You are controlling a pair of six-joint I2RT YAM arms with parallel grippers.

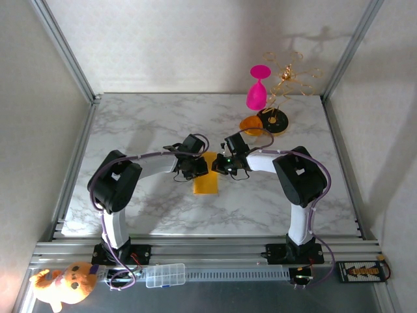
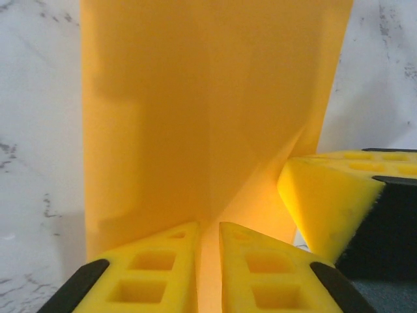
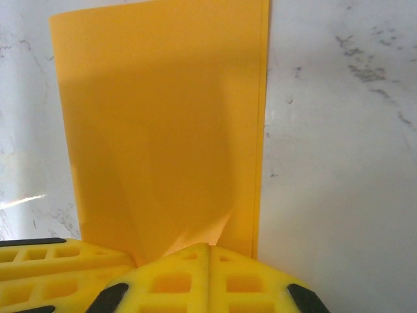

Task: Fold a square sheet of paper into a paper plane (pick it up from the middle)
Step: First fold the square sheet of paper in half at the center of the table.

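As the folded yellow-orange paper sheet [image 1: 207, 184] needs lifting, left gripper [image 2: 208, 274] and right gripper [image 3: 208, 277] are at its middle.

Left arm [image 1: 117, 186], right arm [image 1: 300, 176]: white tubular links, bulky black joint housings, purple cables [image 1: 328, 177] looped alongside. Left gripper [image 2: 208, 228], right gripper [image 3: 208, 246]: yellow foam pads [image 2: 156, 267], square recesses, black backing.

On my screens, the square sheet of paper [image 1: 207, 181] lies on the surface [image 1: 143, 130] between the left end effector [image 2: 208, 261] and the right end effector [image 3: 208, 261], stretching ahead of both. A stemmed glass [image 1: 257, 91] and a disc [image 1: 273, 121] stand well beyond the right one.
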